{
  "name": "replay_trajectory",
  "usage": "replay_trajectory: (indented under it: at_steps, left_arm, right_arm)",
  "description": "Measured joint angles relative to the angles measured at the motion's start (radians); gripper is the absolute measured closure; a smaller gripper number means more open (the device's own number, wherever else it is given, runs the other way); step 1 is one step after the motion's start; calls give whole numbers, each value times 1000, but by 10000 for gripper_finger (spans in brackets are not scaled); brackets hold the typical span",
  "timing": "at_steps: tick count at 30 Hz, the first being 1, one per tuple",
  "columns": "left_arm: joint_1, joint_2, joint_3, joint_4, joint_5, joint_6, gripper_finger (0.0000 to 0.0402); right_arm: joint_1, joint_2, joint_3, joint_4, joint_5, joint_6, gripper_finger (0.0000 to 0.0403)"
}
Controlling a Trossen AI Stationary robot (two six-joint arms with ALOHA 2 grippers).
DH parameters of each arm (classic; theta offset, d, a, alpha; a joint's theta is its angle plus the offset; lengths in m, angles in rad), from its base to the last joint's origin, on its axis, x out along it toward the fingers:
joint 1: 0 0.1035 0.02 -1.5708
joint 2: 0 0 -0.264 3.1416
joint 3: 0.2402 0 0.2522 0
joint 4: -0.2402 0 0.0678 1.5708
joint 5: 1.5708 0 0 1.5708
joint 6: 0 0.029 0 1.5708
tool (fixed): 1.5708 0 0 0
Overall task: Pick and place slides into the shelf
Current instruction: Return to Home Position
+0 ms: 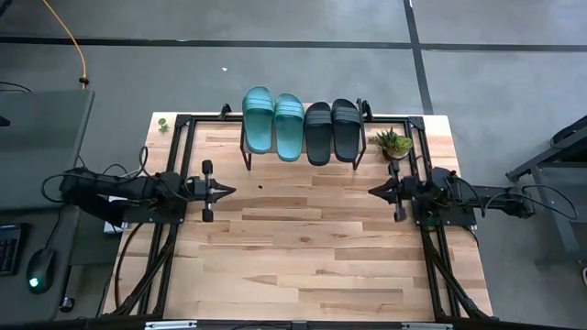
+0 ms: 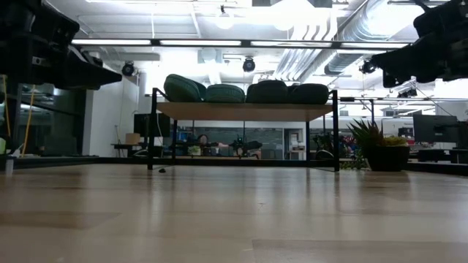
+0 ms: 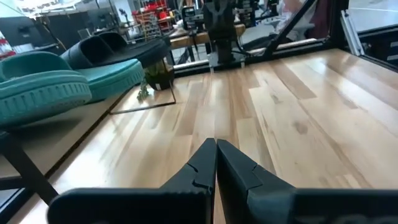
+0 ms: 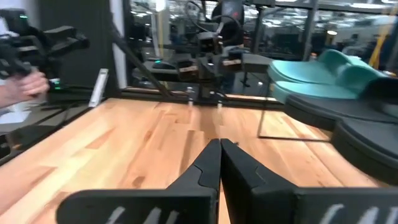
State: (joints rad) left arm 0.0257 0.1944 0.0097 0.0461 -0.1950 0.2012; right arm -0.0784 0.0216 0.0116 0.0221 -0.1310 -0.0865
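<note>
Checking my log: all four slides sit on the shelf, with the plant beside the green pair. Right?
Not quite. The high view shows the plant beside the black pair, not the green pair; all four are on the shelf.

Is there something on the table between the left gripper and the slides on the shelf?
Nothing visible blocks it. Only bare table with a tiny dark speck lies between the shut left gripper and the shelf, where all four slides sit side by side.
</note>
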Motion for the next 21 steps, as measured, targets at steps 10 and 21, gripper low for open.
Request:
replay_trajectory:
  at_steps: [10, 21]
  left_arm:
    - [0, -3, 0, 72, -7, -7, 399]
    - [0, -2, 0, 10, -76, 2, 399]
  right_arm:
    - [0, 0, 1, -12, 64, 18, 403]
    - [0, 0, 1, -12, 64, 35, 403]
